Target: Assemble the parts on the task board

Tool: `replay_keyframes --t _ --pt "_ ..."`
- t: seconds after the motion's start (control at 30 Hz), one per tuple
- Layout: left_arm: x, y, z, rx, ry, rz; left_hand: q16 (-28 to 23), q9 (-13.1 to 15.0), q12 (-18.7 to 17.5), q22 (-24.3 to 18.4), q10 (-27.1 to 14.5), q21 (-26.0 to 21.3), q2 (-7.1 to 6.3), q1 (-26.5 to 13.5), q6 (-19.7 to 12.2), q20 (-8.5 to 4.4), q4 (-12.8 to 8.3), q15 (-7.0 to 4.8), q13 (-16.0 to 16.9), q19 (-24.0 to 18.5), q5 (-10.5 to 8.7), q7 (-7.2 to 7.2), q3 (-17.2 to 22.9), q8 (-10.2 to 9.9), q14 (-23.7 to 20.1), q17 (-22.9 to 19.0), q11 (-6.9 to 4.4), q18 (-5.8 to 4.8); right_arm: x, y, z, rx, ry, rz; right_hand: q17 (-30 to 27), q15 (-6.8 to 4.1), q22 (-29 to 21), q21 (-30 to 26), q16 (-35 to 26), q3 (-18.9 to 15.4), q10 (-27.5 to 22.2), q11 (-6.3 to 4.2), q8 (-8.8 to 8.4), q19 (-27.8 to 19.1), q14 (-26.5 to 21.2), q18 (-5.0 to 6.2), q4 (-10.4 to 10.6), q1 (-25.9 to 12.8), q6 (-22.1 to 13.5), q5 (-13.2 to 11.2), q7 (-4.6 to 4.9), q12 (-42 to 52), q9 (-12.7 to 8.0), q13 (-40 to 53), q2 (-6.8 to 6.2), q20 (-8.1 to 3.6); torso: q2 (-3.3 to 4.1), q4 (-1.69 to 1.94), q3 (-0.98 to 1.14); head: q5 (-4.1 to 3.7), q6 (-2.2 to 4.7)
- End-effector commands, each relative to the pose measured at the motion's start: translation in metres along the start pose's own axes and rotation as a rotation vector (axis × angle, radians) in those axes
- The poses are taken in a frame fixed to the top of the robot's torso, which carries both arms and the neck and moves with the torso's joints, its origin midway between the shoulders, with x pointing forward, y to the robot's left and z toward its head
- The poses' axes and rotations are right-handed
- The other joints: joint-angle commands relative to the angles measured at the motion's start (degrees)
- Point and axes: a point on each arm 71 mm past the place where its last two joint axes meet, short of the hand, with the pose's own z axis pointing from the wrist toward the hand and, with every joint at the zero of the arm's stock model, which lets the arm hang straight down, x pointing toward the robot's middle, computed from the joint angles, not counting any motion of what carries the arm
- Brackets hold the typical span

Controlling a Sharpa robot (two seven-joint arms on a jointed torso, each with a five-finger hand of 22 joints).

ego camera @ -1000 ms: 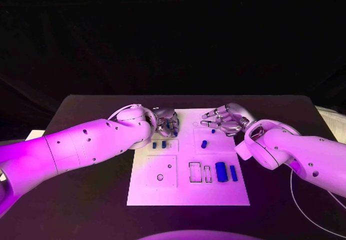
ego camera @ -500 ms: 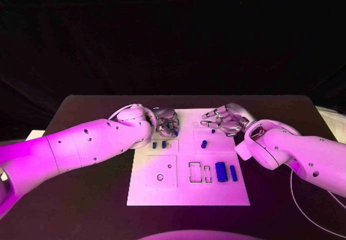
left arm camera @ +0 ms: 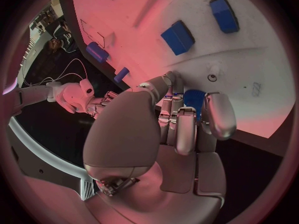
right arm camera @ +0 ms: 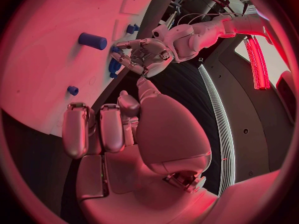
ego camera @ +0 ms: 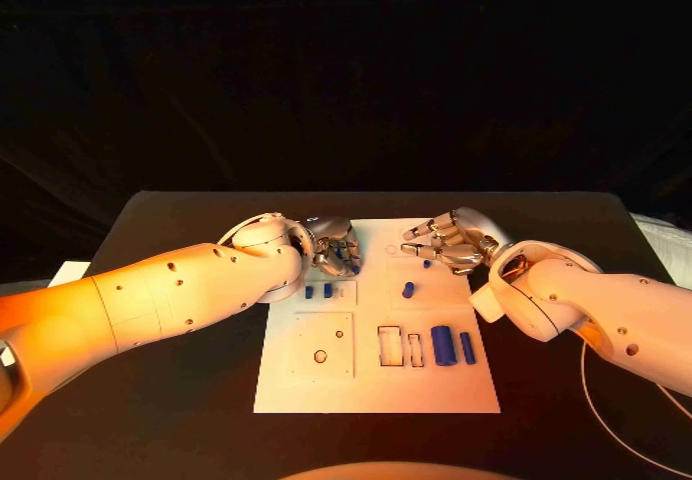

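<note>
- You have the white rectangular task board (ego camera: 378, 395) lying flat in the middle of the black table (ego camera: 159, 400); every place below is given from that board.
- Your left silver hand (ego camera: 333, 248) sits over the board's far left corner, fingers curled in. In the left wrist view (left arm camera: 187, 119) a small blue part (left arm camera: 194, 97) shows between the fingertips, so the hand is pinching that piece just above the board's surface.
- Your right silver hand (ego camera: 450, 243) hangs over the board's far right corner, fingers curled loosely toward the palm. In the right wrist view (right arm camera: 109, 127) nothing shows in them, so it grips nothing.
- Just nearer you than the left hand, two small blue upright pieces (ego camera: 317, 290) stand side by side in the board's left half.
- A short blue peg (ego camera: 408, 289) lies near the board's middle, and a tiny blue stud (ego camera: 427, 264) sits just beyond it, close to the right hand's fingertips.
- In the near right part of the board, a wide blue block (ego camera: 443, 344) and a narrow blue bar (ego camera: 466, 346) stand next to each other, just right of two rectangular outlined slots (ego camera: 400, 345).
- In the near left part of the board you see a square outlined panel (ego camera: 323, 342) with small round holes.
</note>
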Motion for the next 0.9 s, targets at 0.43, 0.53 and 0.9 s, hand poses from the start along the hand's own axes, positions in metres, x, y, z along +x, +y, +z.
replay_keyframes --t 0.43,0.53,0.9 --pt "-0.015 0.014 -0.019 -0.007 -0.037 -0.146 0.2 -0.3 -1.2 0.7 0.5 0.2 0.20 -1.3 0.4 -0.24 0.0 -0.20 0.0 0.2 0.05 0.42 0.5 -0.4 2.8 1.1 0.45 -1.01 0.000 -0.001 -0.001 -0.002 0.013 -0.004 0.0 -0.24 -0.1 -0.2 -0.2 -0.3 -0.1 -0.06 0.10 -0.3 1.9 0.59 0.1 0.0 0.1 0.2 -0.07 0.1 0.0 0.1 0.70 -0.04 -0.08 0.19 0.04 0.29 0.42" --pt "-0.017 0.021 -0.024 -0.027 -0.023 -0.156 0.2 -0.3 -1.4 0.7 0.6 0.2 0.07 -1.6 0.4 -0.22 0.1 -0.18 0.0 0.2 0.02 0.40 0.4 -0.5 2.8 0.9 0.45 -1.00 0.000 -0.001 -0.001 -0.001 0.012 -0.004 0.0 -0.24 -0.1 -0.3 -0.2 -0.3 -0.1 -0.06 0.12 -0.3 1.9 0.59 0.1 0.0 0.2 0.3 -0.08 0.2 0.0 0.1 0.73 -0.04 -0.03 0.16 -0.03 0.33 0.57" --pt "-0.020 0.041 -0.038 -0.085 -0.005 -0.176 0.1 -0.5 -2.1 0.7 0.8 0.0 -0.33 -2.9 0.5 -0.14 0.5 -0.13 -0.1 0.1 -0.02 0.38 0.1 -0.9 2.7 0.6 0.49 -0.96 -0.001 -0.002 -0.001 0.001 0.011 -0.005 0.0 -0.24 -0.1 -0.3 -0.2 -0.3 -0.1 -0.06 0.12 -0.3 1.9 0.59 0.1 0.0 0.2 0.3 -0.08 0.2 0.0 0.1 0.73 -0.04 0.01 0.04 -0.07 0.30 0.43"
